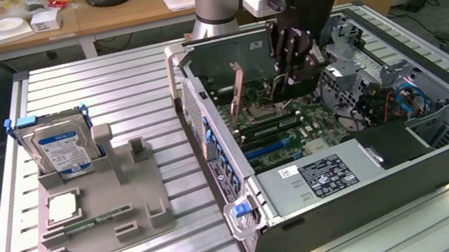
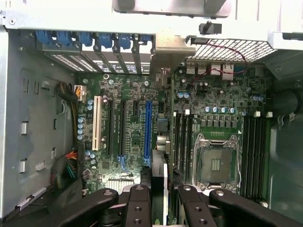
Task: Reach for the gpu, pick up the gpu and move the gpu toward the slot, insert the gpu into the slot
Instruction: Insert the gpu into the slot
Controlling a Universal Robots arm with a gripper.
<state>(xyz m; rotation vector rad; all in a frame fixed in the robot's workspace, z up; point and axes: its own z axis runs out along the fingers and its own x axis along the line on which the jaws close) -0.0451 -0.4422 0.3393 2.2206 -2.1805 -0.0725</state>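
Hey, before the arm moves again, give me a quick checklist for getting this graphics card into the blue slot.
1. Graphics card gripped by end effector: ok.
2. Blue slot free of clutter: ok.
3. Card edge over slot: not ok, appears beside it.
4. Card parallel to slot: ok.
5. Card seated: not ok, held above the motherboard.
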